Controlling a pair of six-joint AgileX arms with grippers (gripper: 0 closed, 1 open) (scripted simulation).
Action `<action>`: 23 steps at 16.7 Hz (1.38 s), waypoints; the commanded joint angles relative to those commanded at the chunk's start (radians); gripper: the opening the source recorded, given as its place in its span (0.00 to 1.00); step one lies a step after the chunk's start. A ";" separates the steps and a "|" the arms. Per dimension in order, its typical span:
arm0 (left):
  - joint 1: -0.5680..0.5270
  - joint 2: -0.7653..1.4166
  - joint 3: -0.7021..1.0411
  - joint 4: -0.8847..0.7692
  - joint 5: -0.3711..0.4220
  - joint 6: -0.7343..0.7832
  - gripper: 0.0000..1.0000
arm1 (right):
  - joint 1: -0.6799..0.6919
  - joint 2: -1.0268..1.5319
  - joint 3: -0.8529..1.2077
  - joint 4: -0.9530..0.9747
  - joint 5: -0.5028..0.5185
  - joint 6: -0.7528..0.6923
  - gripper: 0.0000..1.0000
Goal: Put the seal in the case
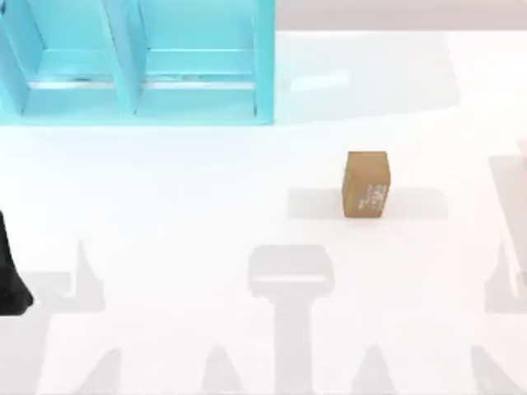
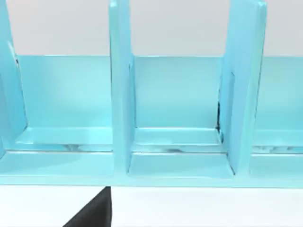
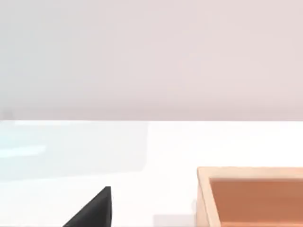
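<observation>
Seal not yet grasped, case at the far-left corner.

The seal [image 1: 366, 184] is seen upright on the table [image 1: 206, 214], right of centre, well apart from the blue case [image 1: 263, 74]. Neither gripper's state can be told. A skewed grasp could topple the narrow block.

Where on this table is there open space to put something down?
Bare table lies between the blue case and the seal, and all along the near side. The far left is crowded by the case.
</observation>
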 joint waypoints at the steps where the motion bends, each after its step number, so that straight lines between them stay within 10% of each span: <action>1: 0.000 0.000 0.000 0.000 0.000 0.000 1.00 | 0.000 0.000 0.000 0.000 0.000 0.000 1.00; 9: 0.000 0.000 0.000 0.000 0.000 0.000 1.00 | -0.011 0.266 0.281 -0.223 -0.001 0.059 1.00; 23: 0.000 0.000 0.000 0.000 0.000 0.000 1.00 | 0.130 1.698 1.698 -1.175 0.023 0.309 1.00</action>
